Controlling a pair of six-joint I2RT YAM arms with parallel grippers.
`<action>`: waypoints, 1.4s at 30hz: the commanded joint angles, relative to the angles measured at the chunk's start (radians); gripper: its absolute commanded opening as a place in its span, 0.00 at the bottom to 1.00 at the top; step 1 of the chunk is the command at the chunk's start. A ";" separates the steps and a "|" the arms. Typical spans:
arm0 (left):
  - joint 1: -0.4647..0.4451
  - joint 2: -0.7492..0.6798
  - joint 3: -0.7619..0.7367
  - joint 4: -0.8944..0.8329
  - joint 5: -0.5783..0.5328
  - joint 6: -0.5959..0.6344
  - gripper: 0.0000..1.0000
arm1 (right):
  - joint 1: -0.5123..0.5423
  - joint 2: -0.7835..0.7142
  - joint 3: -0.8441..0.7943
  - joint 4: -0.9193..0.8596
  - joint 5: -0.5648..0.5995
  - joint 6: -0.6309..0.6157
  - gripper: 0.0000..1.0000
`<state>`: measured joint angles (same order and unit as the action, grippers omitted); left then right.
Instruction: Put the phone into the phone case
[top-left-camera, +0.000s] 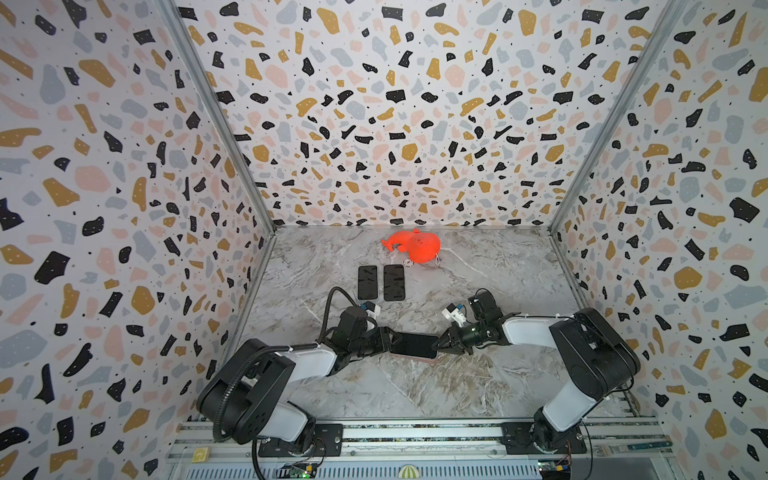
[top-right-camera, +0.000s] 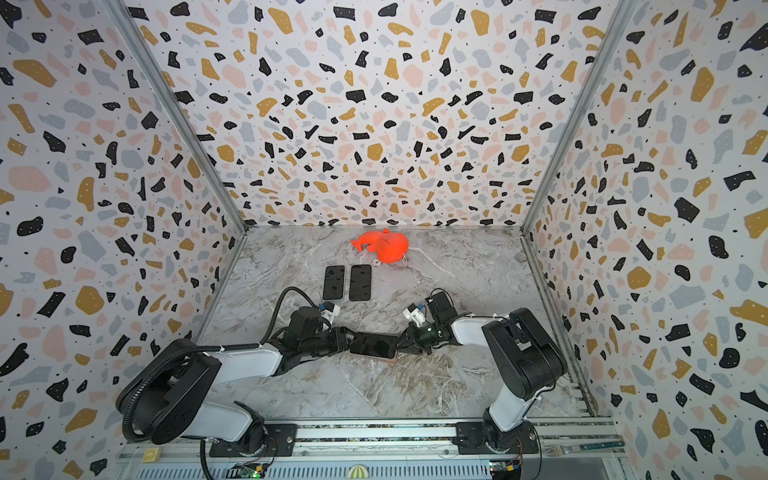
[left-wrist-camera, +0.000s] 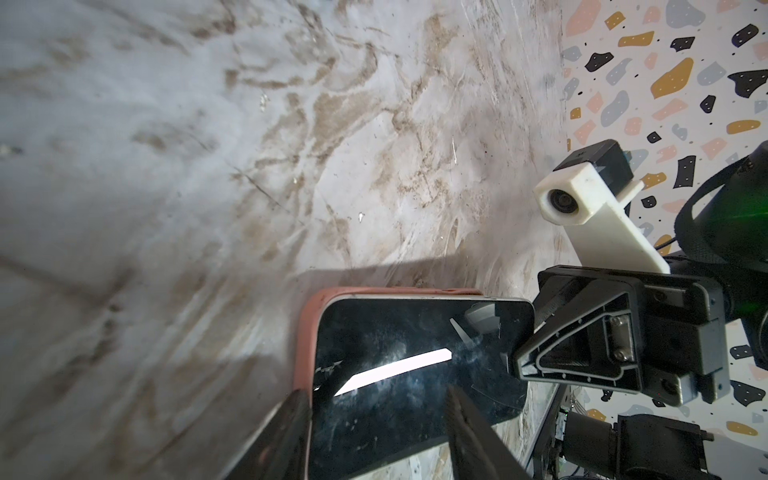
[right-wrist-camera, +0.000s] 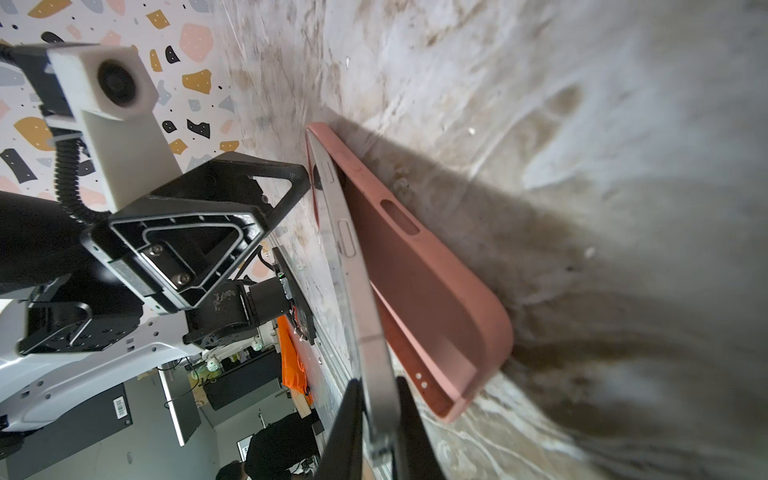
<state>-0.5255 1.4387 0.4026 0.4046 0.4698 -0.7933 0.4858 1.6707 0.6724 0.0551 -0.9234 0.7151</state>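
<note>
Bimanual station, both top views and both wrist views. A black-screened, silver-framed phone (top-left-camera: 415, 345) is held low over the grey-veined marble counter (top-left-camera: 478, 374), between the two arms, above a salmon-pink soft phone case (right-wrist-camera: 415, 282) that lies open side up on the counter.

The right end effector (right-wrist-camera: 380, 432) is clenched on the thin metal edge at one end of the phone. In the right wrist view that end stands raised clear of the case, while the opposite end meets the case's far rim, so the phone is tilted and only partly seated.

The left end effector (top-left-camera: 390, 340) sits at that opposite end with its jaws partly apart. In the left wrist view one of its fingers (left-wrist-camera: 291, 436) lies beside the outer end wall of the case and another reaches over the screen. It is not gripping anything.

Farther back on the counter, two flat black rectangular slabs (top-left-camera: 368, 282) (top-left-camera: 394, 282) lie side by side, well apart from the arms. Beyond them, near the back wall, lies an orange-red rubbery toy (top-left-camera: 415, 245).
</note>
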 joint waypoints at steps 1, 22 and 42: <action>-0.002 -0.018 -0.009 -0.001 0.006 0.014 0.54 | 0.029 0.016 -0.002 -0.129 0.187 -0.023 0.09; -0.002 -0.077 0.008 -0.108 -0.030 0.068 0.57 | 0.031 -0.194 0.051 -0.332 0.288 -0.084 0.54; -0.085 -0.148 -0.076 -0.010 -0.034 -0.054 0.66 | 0.061 -0.127 0.193 -0.402 0.583 -0.333 0.54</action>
<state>-0.5892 1.2961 0.3416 0.3340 0.4397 -0.8169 0.5411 1.5311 0.8341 -0.3355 -0.4103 0.4423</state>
